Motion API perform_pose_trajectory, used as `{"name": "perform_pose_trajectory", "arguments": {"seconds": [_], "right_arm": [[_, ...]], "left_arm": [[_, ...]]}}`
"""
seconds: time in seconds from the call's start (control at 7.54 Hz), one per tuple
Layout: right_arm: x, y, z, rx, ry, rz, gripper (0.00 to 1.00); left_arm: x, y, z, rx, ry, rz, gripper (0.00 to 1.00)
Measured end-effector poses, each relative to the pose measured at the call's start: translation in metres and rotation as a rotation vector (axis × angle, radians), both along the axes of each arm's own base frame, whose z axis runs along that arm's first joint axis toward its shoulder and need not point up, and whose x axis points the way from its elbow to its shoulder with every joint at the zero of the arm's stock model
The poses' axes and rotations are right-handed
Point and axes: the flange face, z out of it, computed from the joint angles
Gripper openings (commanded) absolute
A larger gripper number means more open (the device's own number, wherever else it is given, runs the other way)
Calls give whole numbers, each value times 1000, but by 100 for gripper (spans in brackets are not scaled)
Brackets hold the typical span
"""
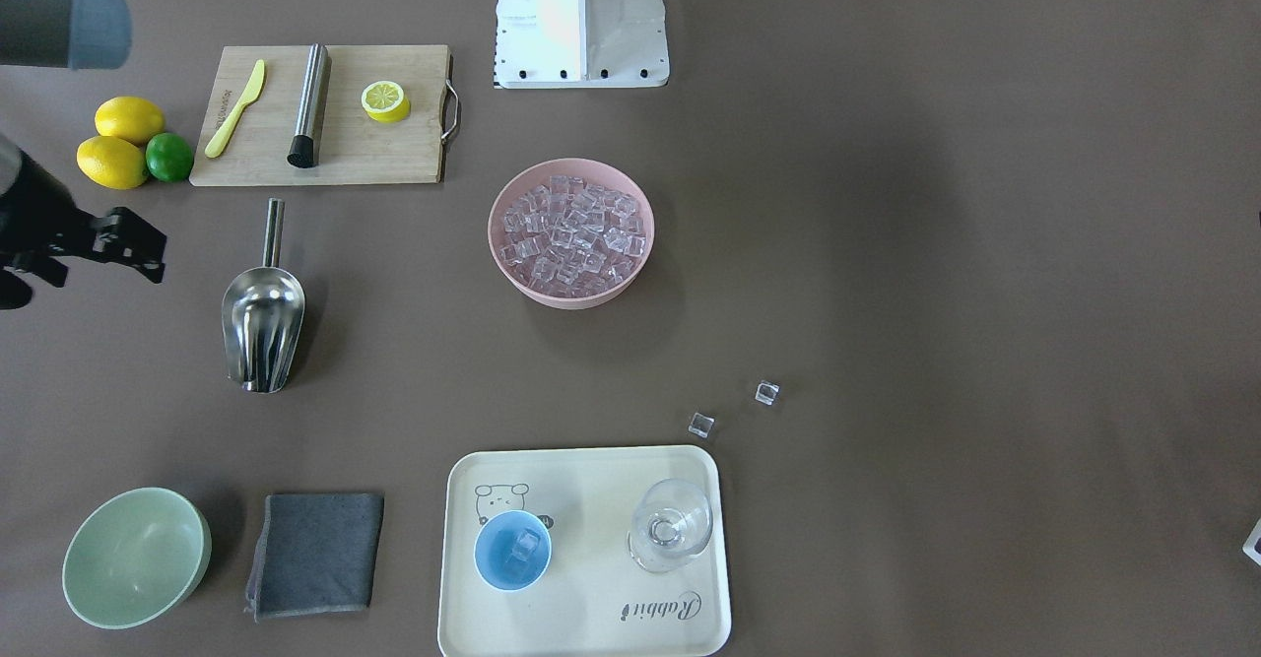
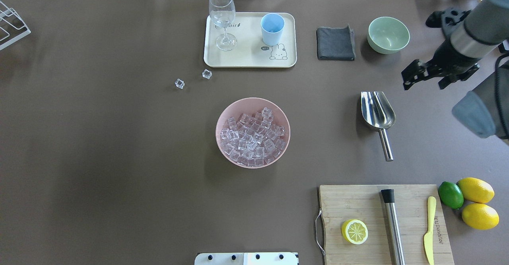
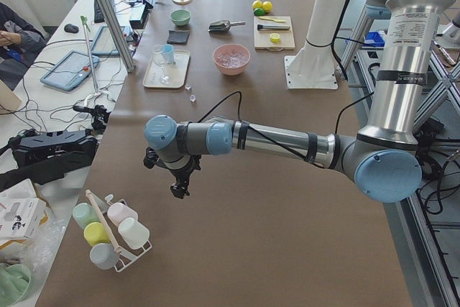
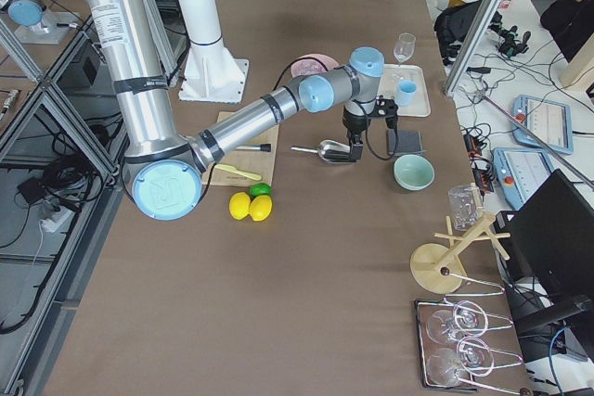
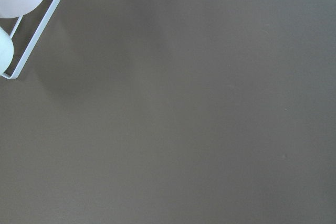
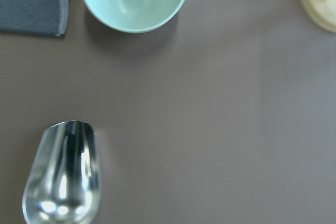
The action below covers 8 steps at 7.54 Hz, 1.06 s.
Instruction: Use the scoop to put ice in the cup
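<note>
The right hand [image 2: 424,83], fingers apart and empty, is hovering near the tabletop's [image 2: 119,157] right end beside the scoop [image 2: 377,114]; the left hand [image 3: 177,188] is hovering open and empty too. A skewed pinch is risking rolling the round handle [image 2: 385,146], and on the far-edge tray [image 2: 246,56] the cup [image 2: 272,28] is inviting spills like the two stray ice cubes [image 2: 179,83].

I am logging my scoop [image 1: 262,327] as shining mirror-silver steel. The table [image 1: 887,243] is showing plain dark brown. The cup [image 1: 512,551] is reading light blue; the ice [image 1: 574,229] is looking clear and glassy, the ice bowl [image 1: 571,300] showing pink. The tray [image 1: 591,499] is showing cream, carrying a line-drawn animal and dark lettering. The cloth [image 1: 315,554] is showing dark grey, the empty bowl [image 1: 133,558] pale green. The lemons [image 1: 111,162] are glowing yellow, the lime [image 1: 168,157] green, the knife [image 1: 236,107] yellow-green, the board [image 1: 394,150] showing pale wood grain.
</note>
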Motion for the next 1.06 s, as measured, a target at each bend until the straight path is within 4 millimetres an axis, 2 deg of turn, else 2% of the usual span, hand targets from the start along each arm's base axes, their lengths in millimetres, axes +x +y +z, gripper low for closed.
{"name": "perform_pose_trajectory", "arguments": {"seconds": [0.13, 0.27, 0.4, 0.53, 0.66, 0.8, 1.06], "right_arm": [[45, -8, 20, 20, 30, -13, 100], [96, -15, 58, 32, 51, -50, 100], [140, -6, 104, 32, 38, -95, 100], [172, 7, 140, 23, 13, -116, 100], [187, 16, 162, 10, -3, -120, 100], [194, 21, 173, -3, -10, -119, 100], [196, 26, 181, -16, -15, -117, 100]], "left_arm": [[0, 1, 1, -2, 0, 0, 97], [0, 2, 2, -5, 1, 0, 97], [0, 4, 4, -7, 1, 0, 97], [0, 5, 4, -8, 0, 0, 97], [0, 5, 5, -9, 0, 0, 97], [0, 8, 7, -13, -1, 1, 97], [-2, 20, 10, -19, -4, -2, 97]]}}
